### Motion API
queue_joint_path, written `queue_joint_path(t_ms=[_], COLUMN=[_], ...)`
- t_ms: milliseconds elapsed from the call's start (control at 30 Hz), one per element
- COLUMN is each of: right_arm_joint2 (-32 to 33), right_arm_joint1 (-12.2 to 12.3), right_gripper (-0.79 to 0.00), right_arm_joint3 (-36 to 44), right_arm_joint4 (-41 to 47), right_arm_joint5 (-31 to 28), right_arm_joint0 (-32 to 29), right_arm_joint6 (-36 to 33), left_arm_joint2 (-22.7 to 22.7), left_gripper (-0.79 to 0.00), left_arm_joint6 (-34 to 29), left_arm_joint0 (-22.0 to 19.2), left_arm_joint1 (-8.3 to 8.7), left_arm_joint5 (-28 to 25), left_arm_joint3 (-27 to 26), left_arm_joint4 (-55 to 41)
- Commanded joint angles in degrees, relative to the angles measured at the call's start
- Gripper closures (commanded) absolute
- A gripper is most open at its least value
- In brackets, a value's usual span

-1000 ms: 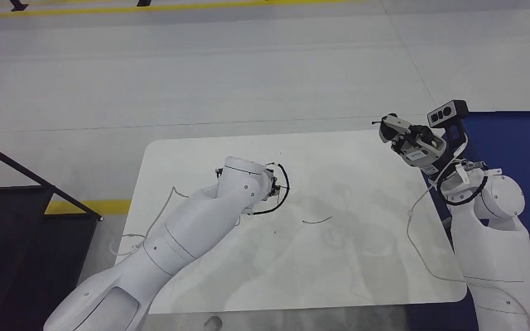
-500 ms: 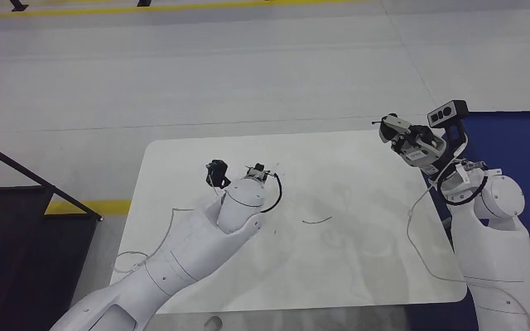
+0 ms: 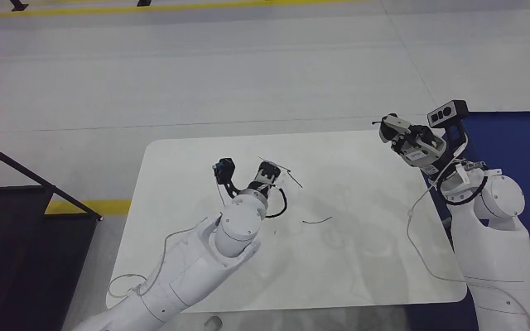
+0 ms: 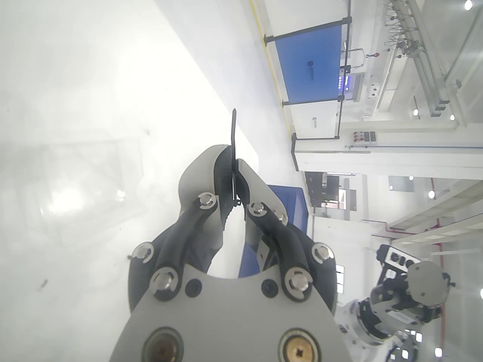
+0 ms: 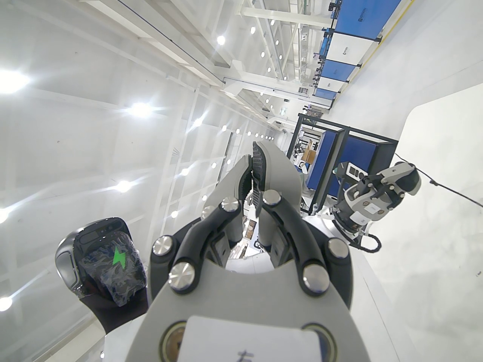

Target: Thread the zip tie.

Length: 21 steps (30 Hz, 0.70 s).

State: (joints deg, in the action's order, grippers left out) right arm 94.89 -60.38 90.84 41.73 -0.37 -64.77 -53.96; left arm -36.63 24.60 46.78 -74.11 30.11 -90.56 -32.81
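My left gripper (image 3: 272, 172) (image 4: 234, 160) is shut on a thin black zip tie (image 3: 290, 177) (image 4: 234, 129) above the left middle of the white table (image 3: 373, 265). The tie's strap sticks out straight beyond the fingertips. A second black zip tie (image 3: 316, 220) lies flat on the table, a little right of the left gripper. My right gripper (image 3: 387, 124) (image 5: 252, 160) is shut on another black zip tie, raised over the table's far right corner and pointing upward. The right wrist view shows the left gripper (image 5: 405, 178) farther off with the zip tie (image 5: 447, 188) sticking out of it.
Blue partition panels (image 3: 505, 141) stand just past the table's right edge. A dark frame (image 3: 33, 223) sits off the left side. A thin white cable (image 3: 418, 240) runs over the table near the right arm.
The left arm has swung and turned its wrist, lifting its gripper off the table so the held zip tie now sticks out in view. The right arm has not moved.
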Motion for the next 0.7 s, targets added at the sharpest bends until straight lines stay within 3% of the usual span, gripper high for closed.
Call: queue_joint_path(t_ms=[0,167,300,467,667], right_arm_joint2=[0.00,0.00,0.00,0.00,0.06], right_arm_joint1=[0.00,0.00,0.00,0.00,0.27], right_gripper=[0.000,0.000,0.000,0.000,0.000], right_arm_joint3=[0.00,0.00,0.00,0.00,1.39], right_arm_joint4=[0.00,0.00,0.00,0.00,-2.96], right_arm_joint5=[0.00,0.00,0.00,0.00,-0.33], right_arm_joint0=[0.00,0.00,0.00,0.00,-0.17], right_arm_joint6=[0.00,0.00,0.00,0.00,0.04], left_arm_joint2=[0.29,-0.31,-6.60,-13.63,-21.78], left_gripper=[0.000,0.000,0.000,0.000,0.000], left_arm_joint6=[0.64,-0.25,-5.97,-17.04,-37.58], left_arm_joint0=[-0.04,0.54,3.03,6.58,11.55], left_arm_joint1=[0.01,0.01,0.02,0.19,0.97], left_arm_joint5=[-0.09,-1.46,-4.08,-4.60,-4.27], left_arm_joint3=[0.02,-0.34,-1.21,-4.47,-5.44], left_arm_joint4=[0.10,-0.29,-10.95,-26.15,-42.60])
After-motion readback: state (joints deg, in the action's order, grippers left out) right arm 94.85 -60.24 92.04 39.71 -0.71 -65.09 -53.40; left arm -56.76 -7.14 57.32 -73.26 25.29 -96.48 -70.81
